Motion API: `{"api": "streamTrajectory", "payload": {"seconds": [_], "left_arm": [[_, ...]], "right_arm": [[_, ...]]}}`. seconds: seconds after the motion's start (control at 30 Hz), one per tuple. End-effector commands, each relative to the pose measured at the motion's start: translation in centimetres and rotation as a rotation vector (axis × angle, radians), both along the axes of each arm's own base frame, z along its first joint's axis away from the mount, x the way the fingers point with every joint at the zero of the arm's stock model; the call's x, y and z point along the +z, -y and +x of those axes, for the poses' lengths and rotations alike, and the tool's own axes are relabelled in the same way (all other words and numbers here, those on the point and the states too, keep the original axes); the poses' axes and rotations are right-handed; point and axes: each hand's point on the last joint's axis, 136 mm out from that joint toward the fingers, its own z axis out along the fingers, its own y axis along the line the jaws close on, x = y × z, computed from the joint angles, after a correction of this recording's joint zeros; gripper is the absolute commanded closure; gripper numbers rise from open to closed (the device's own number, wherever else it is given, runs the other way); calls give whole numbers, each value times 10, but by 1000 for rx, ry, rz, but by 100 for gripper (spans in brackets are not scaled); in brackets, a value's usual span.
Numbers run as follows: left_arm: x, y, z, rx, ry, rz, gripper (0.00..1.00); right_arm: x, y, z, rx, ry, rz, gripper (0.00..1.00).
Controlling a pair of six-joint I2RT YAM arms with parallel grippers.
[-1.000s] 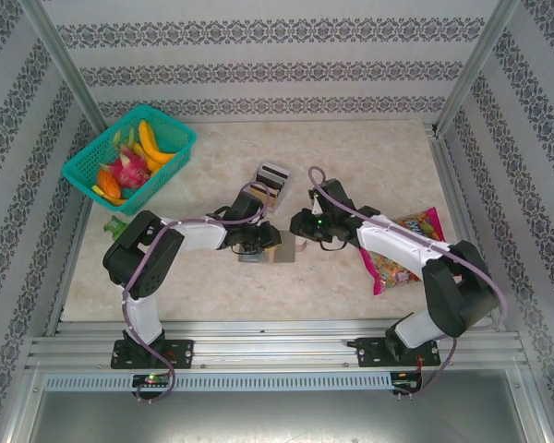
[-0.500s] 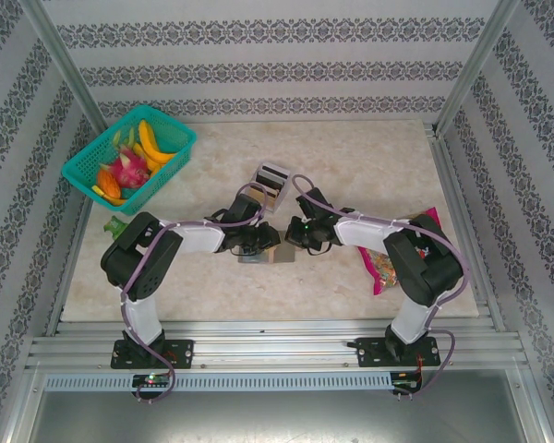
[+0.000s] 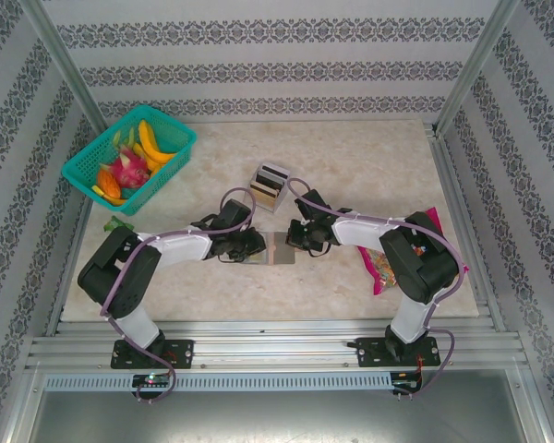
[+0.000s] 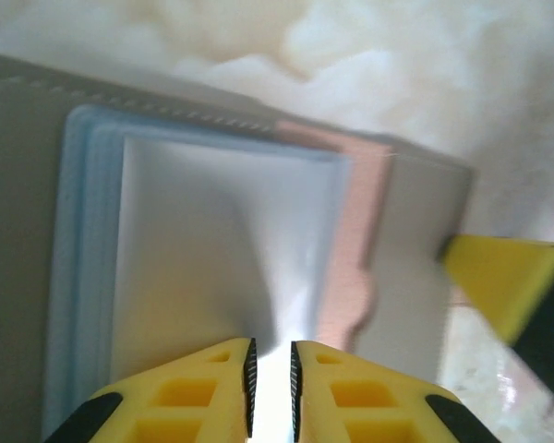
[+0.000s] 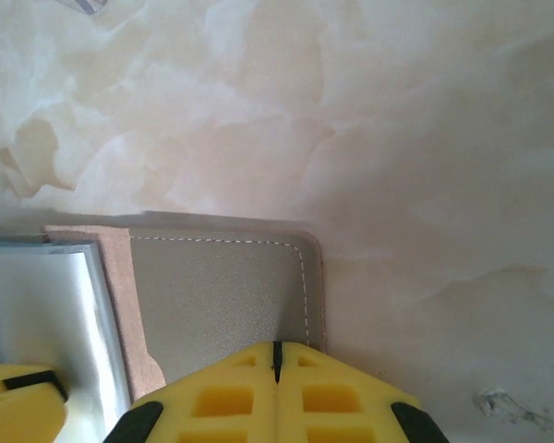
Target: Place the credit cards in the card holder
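The card holder (image 3: 282, 250) lies flat mid-table, grey with white stitching (image 5: 222, 295) and a tan inner strip (image 4: 351, 240). A pale, shiny plastic sleeve (image 4: 212, 249) lies in it with pale blue edges stacked at its left, and its corner also shows in the right wrist view (image 5: 37, 314). My left gripper (image 3: 253, 246) points down at this sleeve, its jaws (image 4: 270, 343) a narrow gap apart, gripping nothing. My right gripper (image 3: 301, 236) is shut (image 5: 277, 346) with nothing between the pads, over the holder's grey face near its right edge. Its yellow finger (image 4: 499, 277) shows in the left wrist view.
A small clear tray (image 3: 270, 185) holding cards stands just behind the holder. A teal basket (image 3: 162, 129) of fruit sits at the back left. A colourful candy bag (image 3: 394, 263) lies under my right arm. Metal frame rails edge the table.
My right gripper moved down onto the holder and shut. My left arm's elbow swung out to the left while its gripper stayed at the holder.
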Motion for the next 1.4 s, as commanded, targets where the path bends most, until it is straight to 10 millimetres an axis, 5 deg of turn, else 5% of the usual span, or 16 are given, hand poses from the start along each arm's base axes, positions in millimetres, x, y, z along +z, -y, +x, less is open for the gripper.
{"api": "streamTrajectory", "payload": {"seconds": [0.0, 0.17, 0.3, 0.5, 0.63, 0.8, 0.97, 1.17, 1.37], "left_arm": [[-28, -28, -21, 54, -88, 93, 79], [-33, -24, -41, 30, -103, 11, 81], [-11, -20, -40, 16, -38, -40, 78], [43, -14, 2, 12, 83, -28, 66], [61, -12, 42, 69, 107, -91, 53], [64, -17, 91, 149, 102, -145, 44], [54, -27, 117, 230, 77, -120, 37], [49, -22, 138, 257, 94, -179, 35], [38, -20, 152, 278, 79, -212, 37]], "right_arm": [[-24, 22, -25, 43, -87, -139, 96], [-8, 4, -42, 211, -58, -114, 94], [20, -4, -38, 244, -6, -55, 91], [96, 1, 23, 190, 201, 50, 70], [123, 13, 73, 159, 297, 59, 58], [132, 20, 142, 143, 341, 51, 47], [132, 9, 195, 149, 344, 114, 39], [114, -15, 225, 199, 275, 226, 36], [87, -35, 234, 221, 182, 332, 33]]}}
